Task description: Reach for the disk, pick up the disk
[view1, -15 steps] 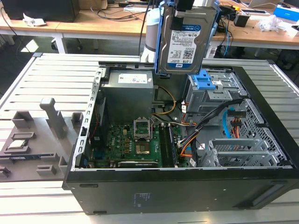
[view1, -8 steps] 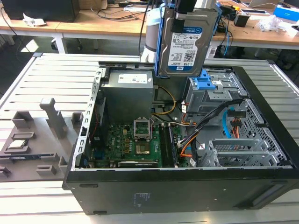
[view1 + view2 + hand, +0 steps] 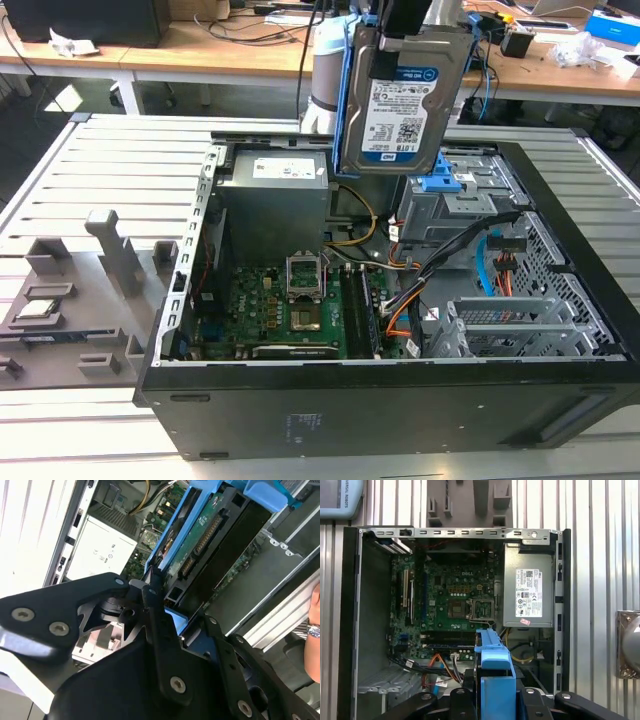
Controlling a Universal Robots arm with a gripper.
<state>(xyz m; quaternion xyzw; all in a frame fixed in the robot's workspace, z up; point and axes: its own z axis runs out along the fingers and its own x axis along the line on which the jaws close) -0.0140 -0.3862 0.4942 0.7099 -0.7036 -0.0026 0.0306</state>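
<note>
The gripper (image 3: 386, 58) is closed tight on the top end of the disk (image 3: 405, 100) and holds it up in the air. The disk hangs over the far side of the open computer case (image 3: 400, 400), just above the grey drive bay (image 3: 450, 215).

In the exterior view, the disk stands on end. Its long side runs up and down and leans a little. Its white-and-blue label faces the near side. The blue bracket (image 3: 345, 90) runs along the edge on the exterior view's left.

The second wrist view shows the other face of the disk (image 3: 210, 527), with its green board and plug sockets. It also shows the black fingers (image 3: 150, 592) pinching the end of the disk. A person's hand (image 3: 315, 607) wearing a watch shows beyond the case.

The first wrist view looks straight down along the disk, so you see the thin edge of its blue bracket (image 3: 492, 655). Far below are the green motherboard (image 3: 455, 595) and the grey power supply (image 3: 527, 592). The case lies on a grey slatted table (image 3: 600, 555).
</note>
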